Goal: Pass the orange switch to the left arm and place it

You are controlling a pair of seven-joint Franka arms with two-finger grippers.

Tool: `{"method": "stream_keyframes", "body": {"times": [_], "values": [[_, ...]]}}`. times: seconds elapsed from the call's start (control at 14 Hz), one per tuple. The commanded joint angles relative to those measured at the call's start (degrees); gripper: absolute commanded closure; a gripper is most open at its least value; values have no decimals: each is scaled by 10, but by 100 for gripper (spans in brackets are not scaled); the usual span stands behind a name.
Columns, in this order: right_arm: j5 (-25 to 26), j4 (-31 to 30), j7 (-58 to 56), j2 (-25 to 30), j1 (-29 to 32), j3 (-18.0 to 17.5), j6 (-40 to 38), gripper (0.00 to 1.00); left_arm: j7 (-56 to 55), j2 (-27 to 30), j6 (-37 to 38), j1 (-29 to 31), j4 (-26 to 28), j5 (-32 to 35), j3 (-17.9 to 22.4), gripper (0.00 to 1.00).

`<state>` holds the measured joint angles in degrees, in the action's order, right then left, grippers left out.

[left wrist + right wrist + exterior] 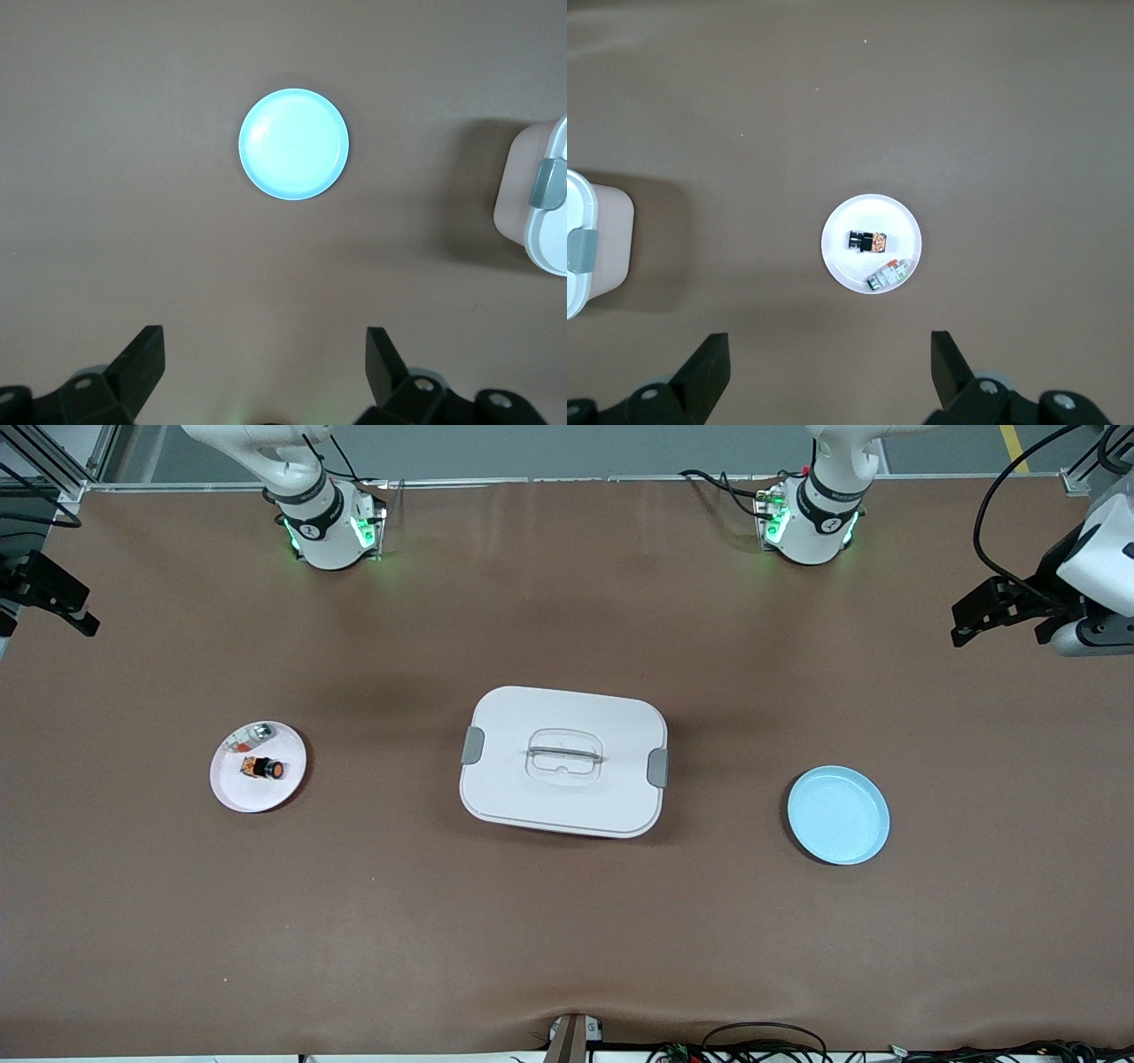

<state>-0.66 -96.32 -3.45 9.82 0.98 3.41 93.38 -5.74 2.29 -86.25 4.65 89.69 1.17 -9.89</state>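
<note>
Brown matting covers the table [567, 921], and the tiny orange switch [264, 767] – a black cylinder with an orange round cap – lies on its side on a small white round plate [232, 786] toward the right arm's end. On the same plate, just beside the switch and farther from the front camera, sits a silvery-clear small part with red and green bits [248, 737]. At mid-table stands the large white rounded-rectangular box [563, 760], lid on, with grey side clips and a recessed clear handle. A pale blue round plate [838, 815] lies bare toward the left arm's end. The left gripper [266, 372] hangs high over the table near the blue plate, fingers spread wide and holding nothing; the right gripper [830, 372] hangs high near the white plate – equally wide, equally unladen
</note>
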Motion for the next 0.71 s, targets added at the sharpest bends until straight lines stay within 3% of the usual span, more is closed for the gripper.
{"method": "stream_keyframes", "body": {"times": [0.0,0.64], "values": [[7,17,8,-9,5,-4,-10,0,-5,1,10,5,-11,8,-5,0],[10,17,8,-11,8,-2,-19,0,-16,-2,10,9,-32,9,2,0]]}}
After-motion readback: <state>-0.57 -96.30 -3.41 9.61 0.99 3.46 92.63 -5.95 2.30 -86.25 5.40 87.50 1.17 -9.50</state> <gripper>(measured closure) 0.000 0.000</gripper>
